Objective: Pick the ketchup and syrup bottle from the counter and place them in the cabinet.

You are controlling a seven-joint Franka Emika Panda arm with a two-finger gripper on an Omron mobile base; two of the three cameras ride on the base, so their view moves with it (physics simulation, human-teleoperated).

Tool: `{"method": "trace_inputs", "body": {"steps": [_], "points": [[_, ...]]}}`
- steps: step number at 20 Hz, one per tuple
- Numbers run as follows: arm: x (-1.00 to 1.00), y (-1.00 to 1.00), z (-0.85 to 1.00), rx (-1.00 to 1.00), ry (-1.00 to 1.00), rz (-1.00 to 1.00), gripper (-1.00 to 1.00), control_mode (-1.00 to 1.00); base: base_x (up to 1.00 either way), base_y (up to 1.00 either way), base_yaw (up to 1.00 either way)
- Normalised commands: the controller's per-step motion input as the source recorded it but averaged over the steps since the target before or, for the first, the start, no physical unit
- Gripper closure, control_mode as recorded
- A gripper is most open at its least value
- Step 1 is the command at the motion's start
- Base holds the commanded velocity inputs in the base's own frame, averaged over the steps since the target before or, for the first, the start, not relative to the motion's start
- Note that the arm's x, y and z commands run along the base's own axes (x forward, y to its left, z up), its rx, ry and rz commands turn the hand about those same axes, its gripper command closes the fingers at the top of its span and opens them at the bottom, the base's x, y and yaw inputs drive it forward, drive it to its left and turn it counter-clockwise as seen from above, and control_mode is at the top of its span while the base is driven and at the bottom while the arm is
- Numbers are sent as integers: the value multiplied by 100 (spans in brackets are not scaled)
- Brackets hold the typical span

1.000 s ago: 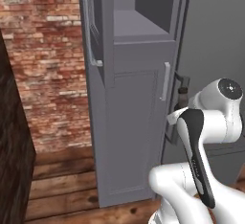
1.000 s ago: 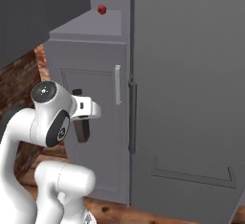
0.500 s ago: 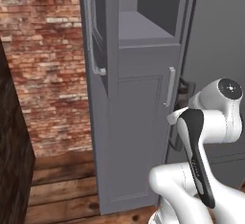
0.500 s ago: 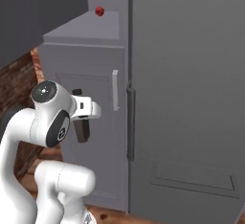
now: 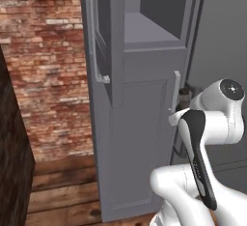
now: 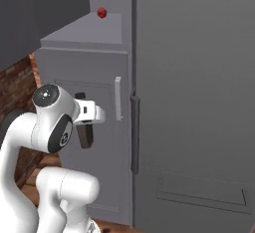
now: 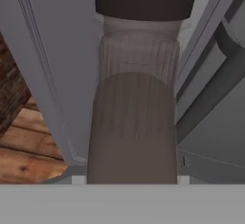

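Observation:
The syrup bottle (image 7: 134, 122), dull brown-grey, hangs in my gripper (image 6: 84, 125), which is shut on it just in front of the cabinet's lower door (image 5: 140, 143). In the right base view the bottle (image 6: 86, 137) sits beside that door's short silver handle (image 6: 118, 97). The cabinet (image 5: 120, 99) is tall and dark grey, its upper door (image 5: 103, 51) swung open to the left over an inner shelf (image 5: 144, 29). The ketchup (image 6: 101, 12), small and bright red, stands far back on that shelf. The counter is out of view.
A wide flat grey fridge (image 6: 199, 102) with a long dark handle (image 6: 134, 132) stands right of the cabinet. A red brick wall (image 5: 48, 75) and wooden floor (image 5: 58, 191) lie to the left, with a black block (image 5: 12, 162) at the far left edge.
The whole picture has shifted a little as the base moved nearer the cabinet. The arm keeps the same pose with the bottle in its grip.

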Motion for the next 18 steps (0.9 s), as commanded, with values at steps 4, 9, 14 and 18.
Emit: {"method": "trace_inputs", "body": {"steps": [4,9,14,18], "points": [[0,0,0,0,0,0,100,100,32,8,0],[0,0,0,0,0,0,100,100,32,8,0],[0,0,0,0,0,0,100,100,31,7,0],[0,0,0,0,0,0,100,100,29,6,0]]}}
